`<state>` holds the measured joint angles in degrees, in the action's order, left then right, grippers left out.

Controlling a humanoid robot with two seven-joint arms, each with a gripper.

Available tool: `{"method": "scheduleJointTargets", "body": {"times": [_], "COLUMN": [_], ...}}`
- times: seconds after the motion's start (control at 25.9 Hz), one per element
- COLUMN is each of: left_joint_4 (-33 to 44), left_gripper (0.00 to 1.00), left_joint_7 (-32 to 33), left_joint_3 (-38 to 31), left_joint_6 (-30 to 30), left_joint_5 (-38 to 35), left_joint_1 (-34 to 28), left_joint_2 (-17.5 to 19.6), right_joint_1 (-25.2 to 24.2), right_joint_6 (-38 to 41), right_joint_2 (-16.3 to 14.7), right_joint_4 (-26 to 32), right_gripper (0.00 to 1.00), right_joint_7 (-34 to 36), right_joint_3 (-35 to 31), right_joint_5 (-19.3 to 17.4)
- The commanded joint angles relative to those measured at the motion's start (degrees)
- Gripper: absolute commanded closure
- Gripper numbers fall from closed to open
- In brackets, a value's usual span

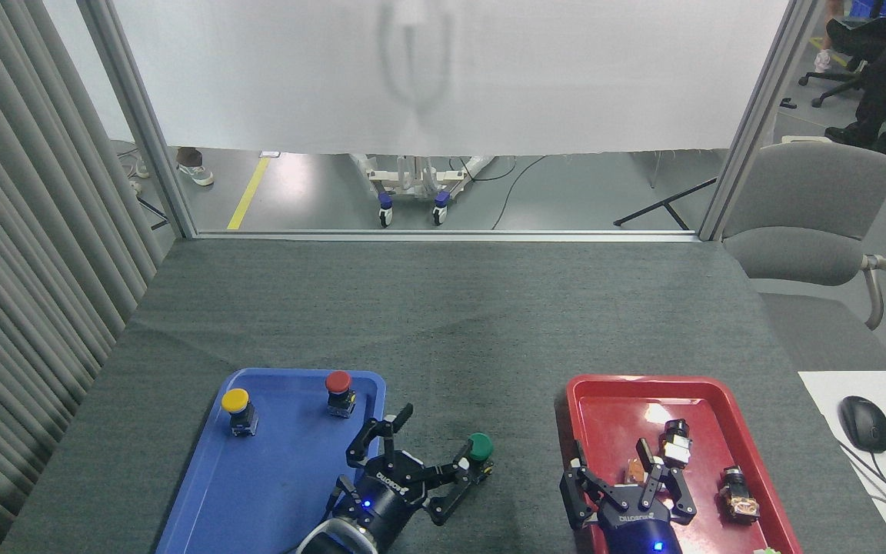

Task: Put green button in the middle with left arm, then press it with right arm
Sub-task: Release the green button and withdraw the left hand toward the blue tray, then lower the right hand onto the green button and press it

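The green button (480, 446) stands upright on the dark grey tabletop (443, 323), in the gap between the two trays. My left gripper (421, 460) is open just to the button's left, its fingers spread wide. One fingertip (460, 465) is right beside the button's body; I cannot tell whether they touch. Nothing is held between the fingers. My right gripper (621, 483) is open over the near left part of the red tray (575, 400), with its fingers apart and holding nothing.
The blue tray (289, 492) at the left holds a yellow button (235, 408) and a red button (339, 391). Small parts (674, 443) lie in the red tray. At the right are a mouse (864, 423) on a white desk and a grey chair (812, 215).
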<state>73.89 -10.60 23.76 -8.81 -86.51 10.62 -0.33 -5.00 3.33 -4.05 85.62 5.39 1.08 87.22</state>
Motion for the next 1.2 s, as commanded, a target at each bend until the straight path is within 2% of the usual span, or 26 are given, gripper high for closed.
{"method": "scheduleJointTargets", "body": {"times": [0.0,0.04,0.19,0.31,0.46,0.7,0.89,1.0,1.16], "left_joint_4": [5.73,6.53,6.61,6.53,6.53,6.17,6.09,6.17,6.09], "left_gripper": [0.00,0.00,0.00,0.00,0.00,0.00,0.00,0.00,0.00], "left_joint_7": [0.05,0.05,-0.12,-0.65,-0.91,-0.91,-0.91,-0.91,-0.91], "left_joint_3": [-5.30,-6.80,-13.83,-17.52,-20.25,-24.91,-26.14,-26.93,-27.10], "left_joint_6": [0.02,-0.07,-0.07,-0.16,-0.16,0.02,0.28,0.19,0.19], "left_joint_5": [0.02,0.02,0.02,0.02,0.02,0.11,1.34,4.86,5.65], "left_joint_1": [-3.76,-4.64,-7.81,-9.74,-10.44,-11.41,-11.32,-11.32,-11.23], "left_joint_2": [2.27,2.70,3.58,3.67,4.64,4.90,4.82,4.90,4.99], "right_joint_1": [0.17,0.25,1.92,2.98,4.30,5.70,7.46,8.78,9.57], "right_joint_6": [0.01,0.01,-0.43,-1.48,-3.24,-4.56,-5.00,-5.52,-6.14], "right_joint_2": [0.79,0.88,1.50,2.02,3.52,4.84,5.89,6.24,6.33], "right_joint_4": [-0.10,-0.10,-0.54,-0.89,-3.35,-5.82,-8.63,-11.62,-15.48], "right_gripper": [0.30,0.33,0.64,0.84,0.99,1.00,1.00,1.00,1.00], "right_joint_7": [-1.00,-1.08,-1.08,-1.08,-1.17,-1.17,-1.96,-2.31,-2.31], "right_joint_3": [2.08,2.52,5.33,7.27,10.78,12.98,13.24,13.77,14.30], "right_joint_5": [0.14,0.23,0.49,3.13,4.45,4.80,4.89,6.03,6.03]}}
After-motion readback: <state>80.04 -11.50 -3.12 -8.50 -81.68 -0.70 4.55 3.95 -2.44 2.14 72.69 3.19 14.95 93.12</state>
